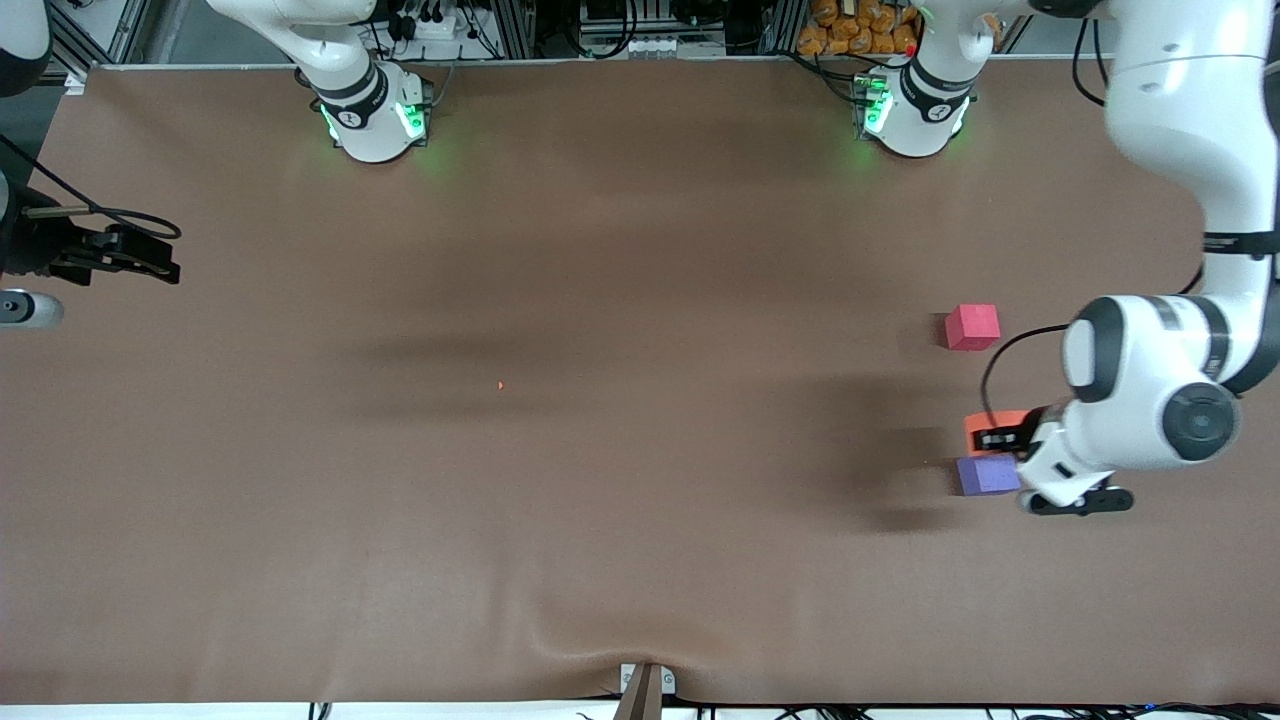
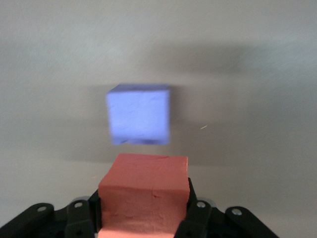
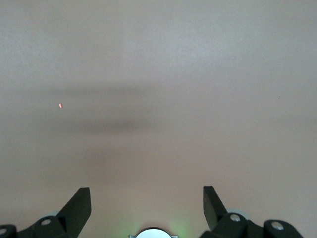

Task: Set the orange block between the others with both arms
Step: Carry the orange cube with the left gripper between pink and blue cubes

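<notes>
My left gripper is shut on the orange block, at the left arm's end of the table. In the left wrist view the block fills the gap between the black fingers. The purple cube sits right beside it, nearer to the front camera, and shows just past it in the left wrist view. The red-pink cube lies farther from the front camera, a clear gap away. My right gripper waits open over the right arm's end of the table, its fingers holding nothing.
A brown mat covers the table. A tiny orange speck lies near its middle. The two green-lit arm bases stand along the back edge. A bracket sits at the front edge.
</notes>
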Available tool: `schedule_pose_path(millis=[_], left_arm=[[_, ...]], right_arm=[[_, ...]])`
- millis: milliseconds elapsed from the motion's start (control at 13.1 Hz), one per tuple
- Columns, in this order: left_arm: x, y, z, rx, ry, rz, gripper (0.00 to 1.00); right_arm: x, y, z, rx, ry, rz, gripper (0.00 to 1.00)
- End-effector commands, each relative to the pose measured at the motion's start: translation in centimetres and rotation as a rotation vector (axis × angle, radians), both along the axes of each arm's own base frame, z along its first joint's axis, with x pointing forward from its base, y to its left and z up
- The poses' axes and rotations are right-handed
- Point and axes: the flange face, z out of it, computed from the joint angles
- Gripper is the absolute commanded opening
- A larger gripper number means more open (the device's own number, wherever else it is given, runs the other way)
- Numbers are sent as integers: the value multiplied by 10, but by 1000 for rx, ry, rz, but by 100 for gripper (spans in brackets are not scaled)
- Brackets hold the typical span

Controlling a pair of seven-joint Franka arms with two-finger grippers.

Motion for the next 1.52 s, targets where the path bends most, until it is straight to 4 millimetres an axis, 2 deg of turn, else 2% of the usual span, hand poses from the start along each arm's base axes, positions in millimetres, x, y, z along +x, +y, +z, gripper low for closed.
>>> schedule_pose_path(millis=[0,229,457,762,1143,1295,1448], left_arm=[[-30,-2,2,-26,10,-10,0],[-55,4,-9,-18,-8,-3,0],[-72,23,-37,-8,-68,15,0],[-79,23,-65,-1,-104,-7,0],[-80,17,-82,28,-115,-53,0],[-79,17,-89,26,-121,-52,0],[-77,17,-95,25,-118,-48,0]], right_arm=[[-9,3,10,22,0,2,100],[-10,2,12,46,1,-4,100],[-10,-7,12,42,1,-19,100],[-8,-11,9,47,4,-26,100],[-8,-10,11,45,-1,-30,100],[-8,-3,11,50,0,-16,100],[-7,-9,27,55,-36,-16,100]])
